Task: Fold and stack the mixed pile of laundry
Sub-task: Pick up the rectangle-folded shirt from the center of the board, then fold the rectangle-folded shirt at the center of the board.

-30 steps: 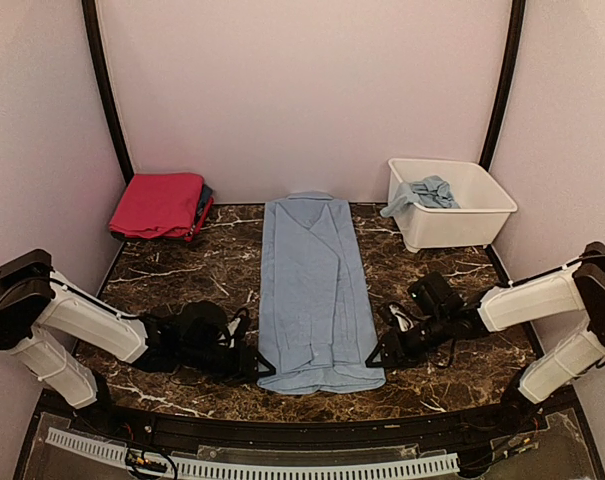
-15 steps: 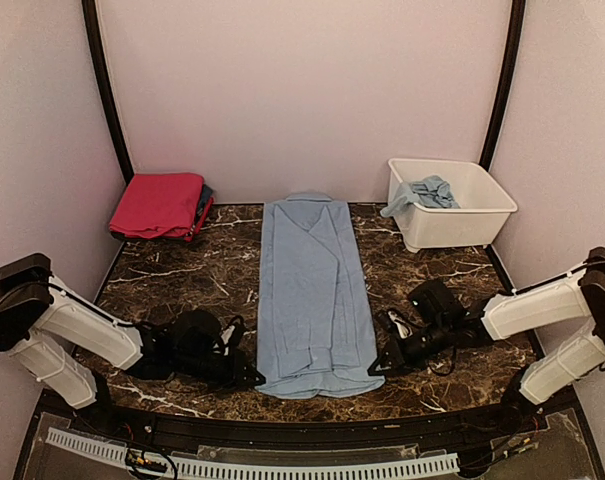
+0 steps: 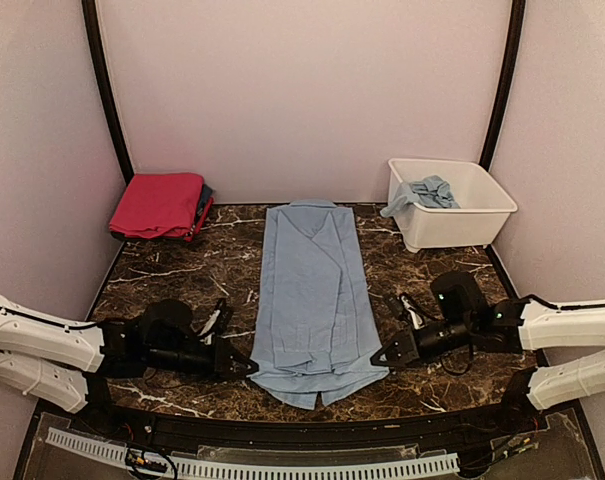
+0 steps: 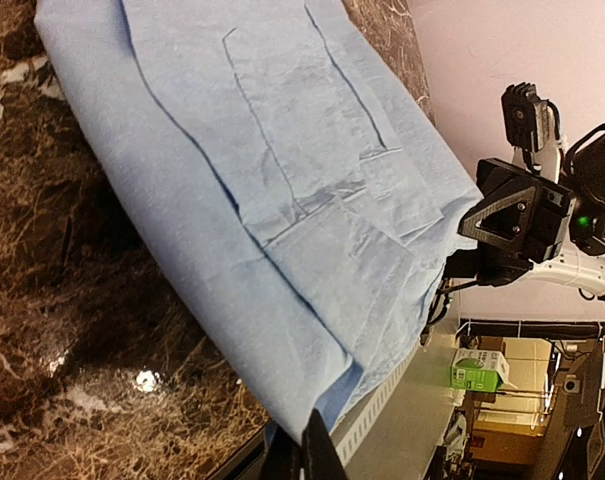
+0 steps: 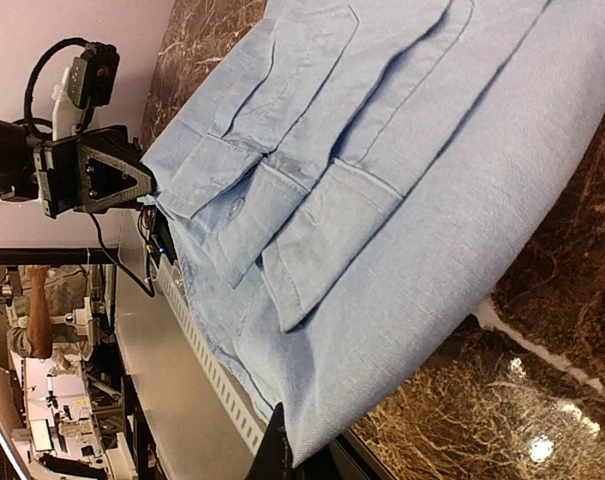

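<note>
Pinching the near hem corners of the long, narrow pale blue shirt [image 3: 312,290], the left gripper [image 3: 244,367] and right gripper [image 3: 382,357] each have fingers clamped on its soft woven cloth, which lies flat and faintly creased along the middle of the glossy brown marble table [image 3: 182,270].

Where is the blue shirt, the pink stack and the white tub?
blue shirt [image 3: 312,290], top view, middle of its front.
pink stack [image 3: 160,203], top view, its top piece.
white tub [image 3: 452,228], top view, its front wall.
</note>
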